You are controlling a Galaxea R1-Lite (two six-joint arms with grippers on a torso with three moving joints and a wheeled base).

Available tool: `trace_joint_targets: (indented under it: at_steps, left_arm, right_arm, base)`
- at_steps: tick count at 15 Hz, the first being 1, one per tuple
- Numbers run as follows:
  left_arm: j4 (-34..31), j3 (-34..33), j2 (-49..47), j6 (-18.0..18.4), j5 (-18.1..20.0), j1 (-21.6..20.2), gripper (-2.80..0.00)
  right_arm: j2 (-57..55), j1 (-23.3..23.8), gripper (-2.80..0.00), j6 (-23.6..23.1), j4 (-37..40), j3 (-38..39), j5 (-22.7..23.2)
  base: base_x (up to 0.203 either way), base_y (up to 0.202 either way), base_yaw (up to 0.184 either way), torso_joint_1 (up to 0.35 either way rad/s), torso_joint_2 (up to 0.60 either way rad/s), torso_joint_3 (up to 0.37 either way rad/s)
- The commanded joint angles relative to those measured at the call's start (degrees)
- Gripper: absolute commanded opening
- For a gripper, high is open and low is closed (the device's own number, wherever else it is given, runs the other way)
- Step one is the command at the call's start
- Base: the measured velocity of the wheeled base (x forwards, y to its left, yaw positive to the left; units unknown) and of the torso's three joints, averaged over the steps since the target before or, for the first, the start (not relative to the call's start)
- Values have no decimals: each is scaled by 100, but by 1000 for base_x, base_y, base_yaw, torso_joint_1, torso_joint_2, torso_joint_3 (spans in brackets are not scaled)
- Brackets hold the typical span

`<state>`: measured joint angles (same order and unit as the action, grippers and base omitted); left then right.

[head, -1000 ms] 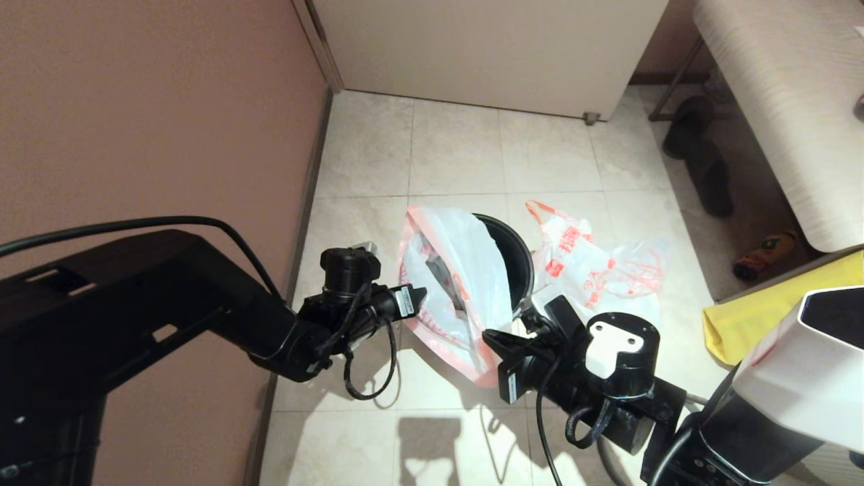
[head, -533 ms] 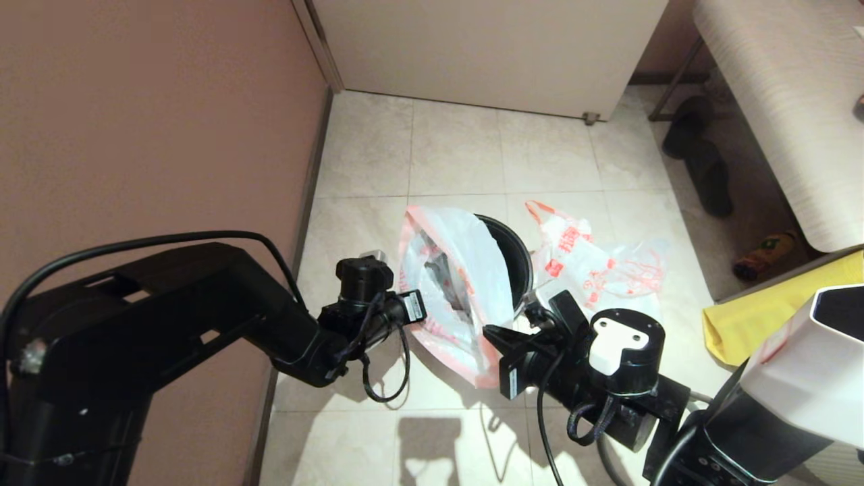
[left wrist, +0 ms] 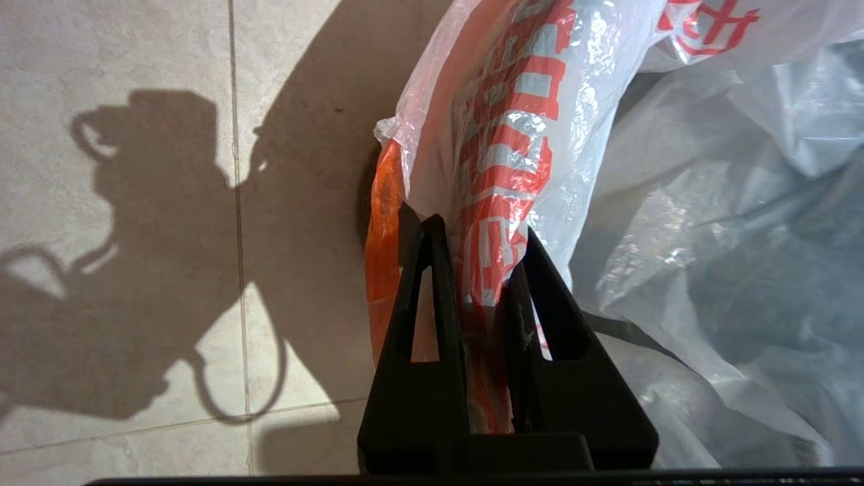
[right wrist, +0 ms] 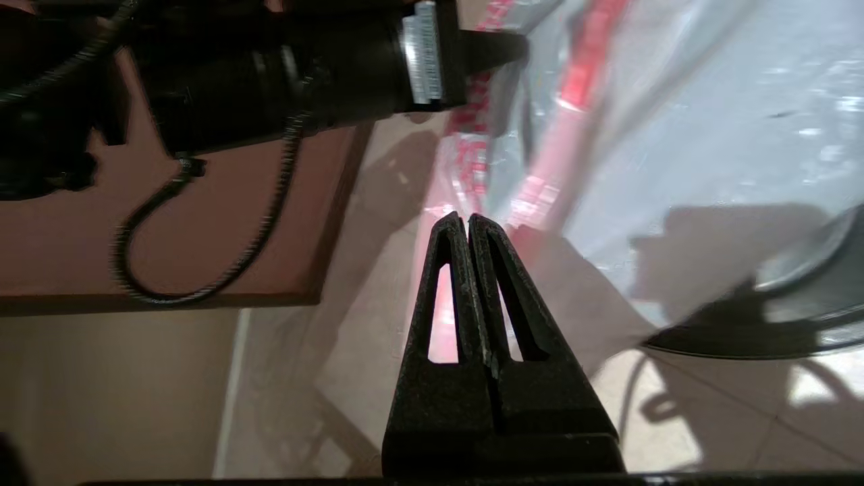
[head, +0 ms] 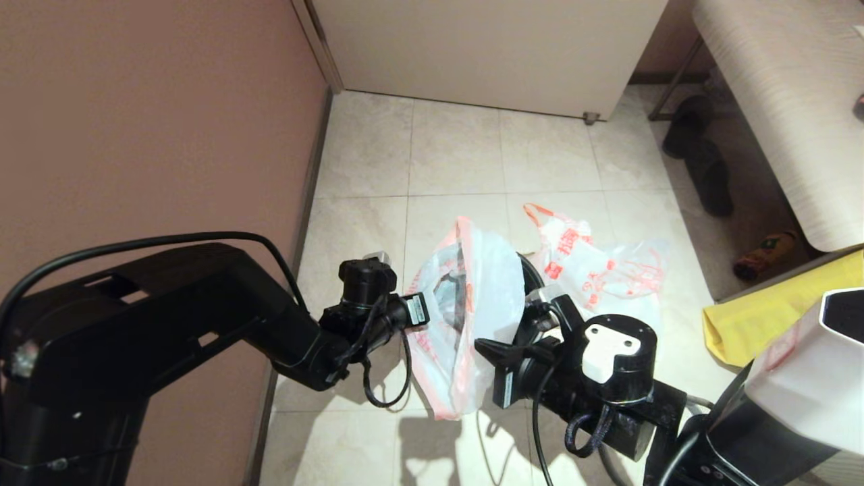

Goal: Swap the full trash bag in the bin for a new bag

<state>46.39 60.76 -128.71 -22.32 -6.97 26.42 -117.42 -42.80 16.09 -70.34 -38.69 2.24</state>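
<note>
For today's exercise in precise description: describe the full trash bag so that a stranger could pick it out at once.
Start at the pale tiled floor before the white door. The full trash bag lies there, right of the black bin. Unlike the new bag pinched by the left gripper, it has thin orange-red loop handles, and no wide pale-orange hem.

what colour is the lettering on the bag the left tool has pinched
Red on the new bag, clearest in the left wrist view.
</note>
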Motion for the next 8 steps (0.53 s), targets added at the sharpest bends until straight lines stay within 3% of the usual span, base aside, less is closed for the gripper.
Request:
trace_joint_targets:
  at_steps: [1, 4, 5, 8]
  left_arm:
    - [37, -38, 100, -18, -6, 30, -280]
    - [46, -29, 12, -21, -6, 28, -280]
    - [46, -29, 5, -33, 3, 13, -280]
    - [55, -29, -49, -97, 12, 13, -280]
  right_arm:
    - [252, -9, -280, 152, -5, 17, 267]
    - [566, -14, -280, 606, 611, 5, 1394]
    - [508, 46, -280, 718, 645, -54, 1562]
    - [132, 740, -280, 735, 872, -776, 2051]
  base:
    - [0, 0, 0, 0, 0, 0]
    - [0, 0, 0, 0, 0, 0]
    - [0, 0, 0, 0, 0, 0]
    - [0, 0, 0, 0, 0, 0]
